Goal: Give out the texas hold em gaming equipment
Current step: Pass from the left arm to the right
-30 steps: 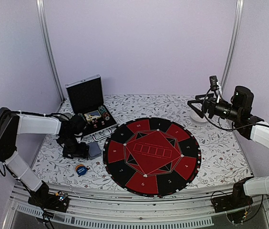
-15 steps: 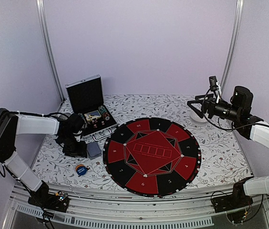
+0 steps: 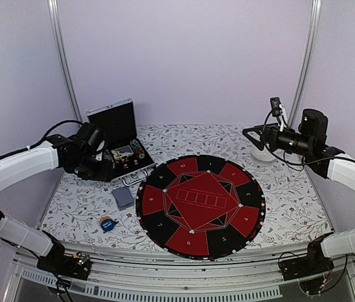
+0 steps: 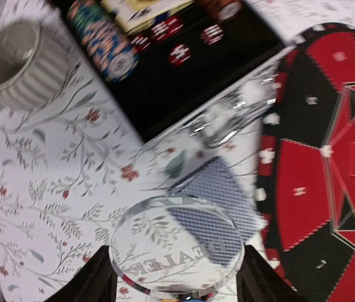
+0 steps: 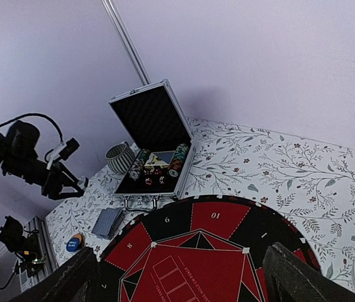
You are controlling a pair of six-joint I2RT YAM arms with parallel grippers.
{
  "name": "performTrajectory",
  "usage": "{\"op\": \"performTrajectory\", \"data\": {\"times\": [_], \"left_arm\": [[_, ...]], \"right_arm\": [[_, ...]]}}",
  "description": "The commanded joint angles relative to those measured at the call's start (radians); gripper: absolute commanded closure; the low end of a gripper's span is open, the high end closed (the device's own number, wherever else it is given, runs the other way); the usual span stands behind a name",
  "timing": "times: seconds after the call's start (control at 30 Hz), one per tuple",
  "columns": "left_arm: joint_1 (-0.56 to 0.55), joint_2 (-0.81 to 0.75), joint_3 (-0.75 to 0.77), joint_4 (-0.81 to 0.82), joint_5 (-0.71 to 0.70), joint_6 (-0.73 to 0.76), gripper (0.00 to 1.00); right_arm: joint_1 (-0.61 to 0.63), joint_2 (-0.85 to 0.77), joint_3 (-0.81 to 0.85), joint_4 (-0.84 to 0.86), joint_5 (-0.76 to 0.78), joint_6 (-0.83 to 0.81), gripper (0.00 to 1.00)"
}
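My left end effector point(image 4: 175, 269) is clamped on a clear round dealer disc point(image 4: 177, 242), held above the table point(image 3: 291, 201) beside the open case point(image 3: 112, 124). The card deck point(image 3: 123, 197) lies just left of the mat point(image 3: 165, 229). My right end effector point(image 5: 184, 277) hangs with its jaws wide apart, empty.

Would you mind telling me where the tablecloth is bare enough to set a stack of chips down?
Free: the cloth behind the mat between the case and the white dish, and the strip right of the mat. Crowded: left of the mat, with the card deck, blue button and the left gripper holding a clear dealer disc.
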Motion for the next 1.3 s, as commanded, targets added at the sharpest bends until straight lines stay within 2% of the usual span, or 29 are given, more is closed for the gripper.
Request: {"op": "performTrajectory", "data": {"times": [0.0,0.07,0.17,0.27,0.37,0.57,0.73,0.87,0.97,1.1,1.27], "left_arm": [[-0.177,-0.049,0.092,0.094,0.008,0.135,0.68],[-0.261,-0.045,0.109,0.159,0.013,0.197,0.70],[-0.404,-0.030,0.128,0.236,-0.054,0.300,0.69],[-0.511,-0.017,0.136,0.296,-0.140,0.379,0.68],[-0.561,0.001,0.138,0.326,-0.208,0.430,0.67],[-0.597,0.044,0.137,0.347,-0.233,0.477,0.66],[-0.605,0.065,0.139,0.354,-0.248,0.489,0.66],[-0.608,0.063,0.132,0.366,-0.245,0.492,0.66],[-0.611,0.058,0.124,0.366,-0.248,0.496,0.66],[-0.611,0.045,0.110,0.366,-0.264,0.500,0.66],[-0.610,0.039,0.099,0.366,-0.268,0.504,0.66]], "right_arm": [[0.148,0.115,0.137,-0.166,0.182,0.009,0.10],[0.216,0.205,0.216,-0.216,0.157,0.023,0.13],[0.289,0.353,0.313,-0.226,0.044,0.092,0.20],[0.353,0.467,0.382,-0.169,-0.148,0.207,0.33],[0.416,0.552,0.437,-0.082,-0.257,0.296,0.44],[0.499,0.667,0.522,-0.038,-0.296,0.344,0.49],[0.537,0.721,0.557,-0.039,-0.256,0.353,0.55],[0.537,0.750,0.575,-0.058,-0.215,0.360,0.63],[0.538,0.745,0.591,-0.095,-0.153,0.331,0.63],[0.538,0.743,0.638,-0.227,-0.035,0.230,0.62],[0.533,0.726,0.650,-0.280,0.027,0.181,0.57]]}}
